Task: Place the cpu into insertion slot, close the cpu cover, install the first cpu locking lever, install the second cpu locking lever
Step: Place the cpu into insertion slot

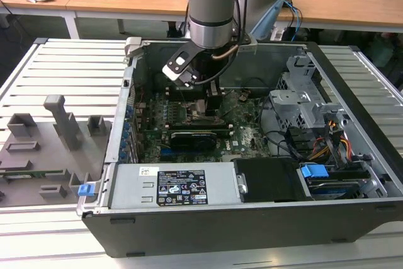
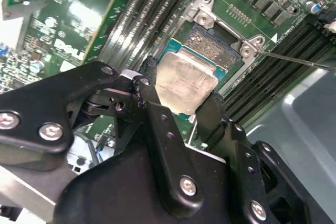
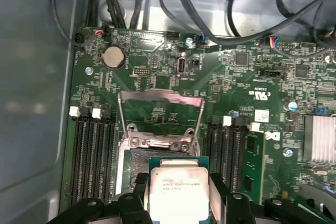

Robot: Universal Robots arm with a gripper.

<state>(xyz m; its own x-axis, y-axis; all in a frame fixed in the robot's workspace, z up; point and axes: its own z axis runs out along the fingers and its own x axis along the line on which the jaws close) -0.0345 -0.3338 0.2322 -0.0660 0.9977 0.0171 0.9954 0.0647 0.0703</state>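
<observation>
your claw [image 2: 181, 90] is clamped on the cpu [image 3: 177, 190] by two opposite edges, just over the dark insertion slot [image 2: 212, 45], at twelve o'clock of the black card [image 1: 192, 138] in the exterior view. the chip looks light, rigid and smooth-topped, and probably fragile underneath, so the edges are the place to grip. the thin metal cpu cover [image 3: 160, 96] stands open.

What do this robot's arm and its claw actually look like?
The arm is a thick silver-grey tube with a pale blue band, and a dark cable loops near its wrist. The gripper is black: angular linked plates joined by silver screws, ending in two narrow fingers.
</observation>
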